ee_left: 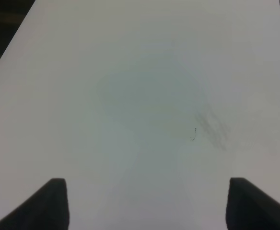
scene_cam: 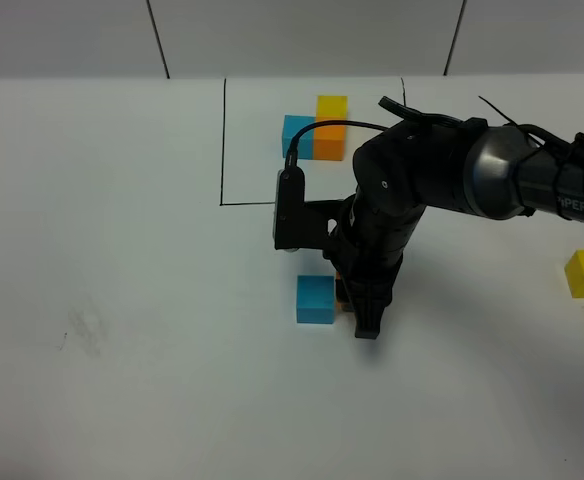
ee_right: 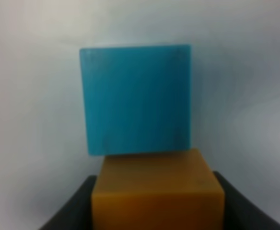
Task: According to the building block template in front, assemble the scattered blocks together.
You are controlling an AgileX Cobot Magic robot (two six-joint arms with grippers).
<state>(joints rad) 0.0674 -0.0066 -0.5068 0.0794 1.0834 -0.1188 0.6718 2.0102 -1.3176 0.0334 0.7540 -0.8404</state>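
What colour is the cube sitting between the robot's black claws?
Orange. The right wrist view shows the orange cube best, beside the blue cube.

The right gripper (scene_cam: pixel 356 306) stands over an orange cube (scene_cam: pixel 343 292) just beside the blue cube (scene_cam: pixel 315 300).

1 block (ee_right: pixel 157 196) touches another block (scene_cam: pixel 315 299) before the template (scene_cam: pixel 330 128).
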